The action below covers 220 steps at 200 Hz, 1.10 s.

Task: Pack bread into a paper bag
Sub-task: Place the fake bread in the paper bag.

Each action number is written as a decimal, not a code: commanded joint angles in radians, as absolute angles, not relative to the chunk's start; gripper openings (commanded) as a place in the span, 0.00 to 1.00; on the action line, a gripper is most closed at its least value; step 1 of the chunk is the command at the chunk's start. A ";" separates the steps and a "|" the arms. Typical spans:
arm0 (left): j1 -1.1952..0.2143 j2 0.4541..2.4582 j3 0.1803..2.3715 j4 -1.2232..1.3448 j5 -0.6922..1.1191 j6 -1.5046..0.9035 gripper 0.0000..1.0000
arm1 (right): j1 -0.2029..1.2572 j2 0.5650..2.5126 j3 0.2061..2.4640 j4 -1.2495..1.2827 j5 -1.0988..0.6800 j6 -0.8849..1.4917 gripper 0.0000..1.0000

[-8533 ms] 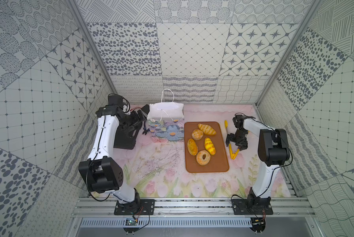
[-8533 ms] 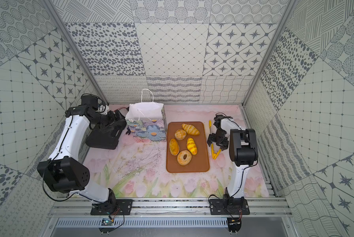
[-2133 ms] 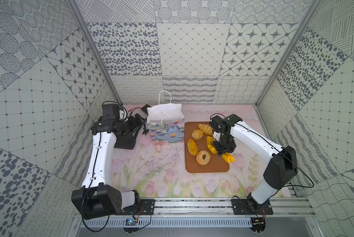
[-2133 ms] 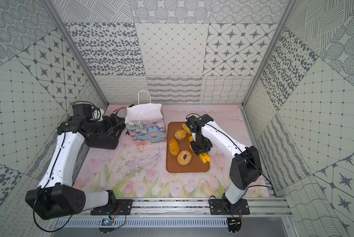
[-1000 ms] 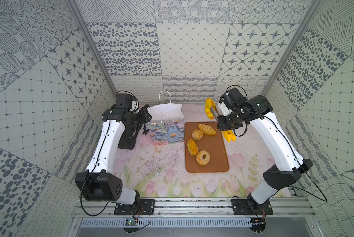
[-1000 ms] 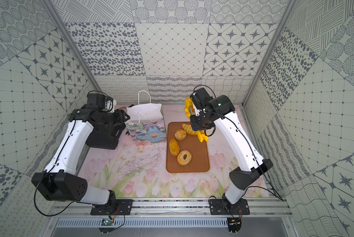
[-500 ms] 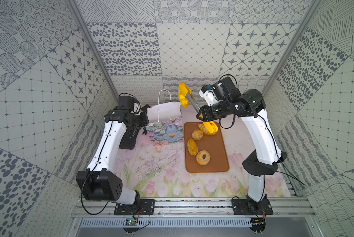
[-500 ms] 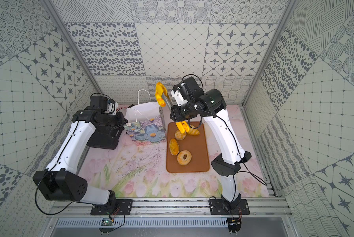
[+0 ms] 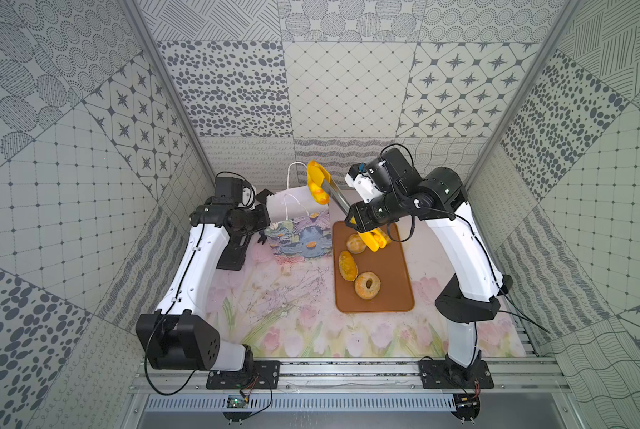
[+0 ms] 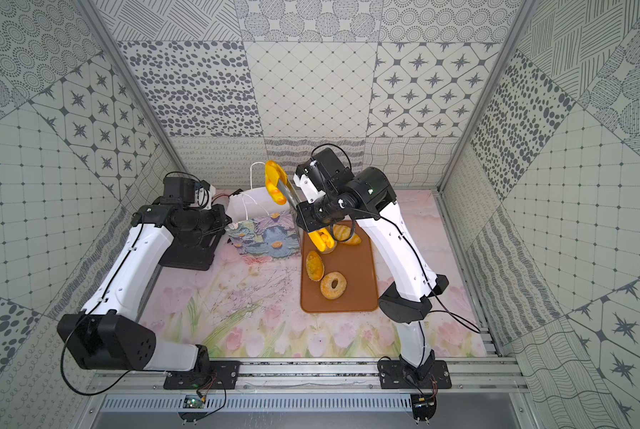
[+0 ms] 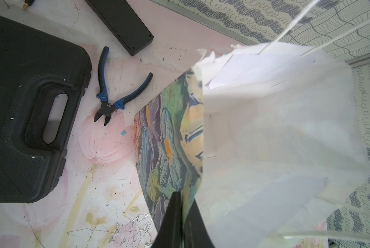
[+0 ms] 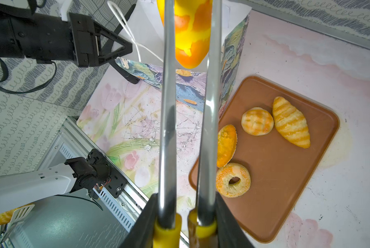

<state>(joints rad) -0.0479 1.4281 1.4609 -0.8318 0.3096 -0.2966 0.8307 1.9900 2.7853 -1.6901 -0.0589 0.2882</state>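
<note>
A striped croissant loaf (image 12: 190, 32) hangs over the open mouth of the paper bag (image 9: 300, 237), pinched between the tips of the tongs (image 12: 168, 128), whose handles the right tool (image 12: 185, 216) squeezes together. The left tool (image 11: 179, 201) pinches the bag's rim; a brown tray (image 12: 287, 193) lies just beside the bag.

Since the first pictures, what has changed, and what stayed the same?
The right gripper picked up the tongs, lifted one striped loaf off the tray and carried it over the paper bag. The left gripper closed on the bag's edge. The other four pieces stayed on the tray.
</note>
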 commanded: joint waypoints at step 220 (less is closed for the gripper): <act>-0.071 1.456 1.477 -0.812 0.359 -0.256 0.10 | 0.905 1.999 2.546 -1.457 0.171 0.200 0.34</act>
<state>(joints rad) -0.0708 1.4483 1.4681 -0.8181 0.3370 -0.2623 0.9035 2.0628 2.5446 -1.5276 0.1452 0.2050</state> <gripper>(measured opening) 0.093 0.391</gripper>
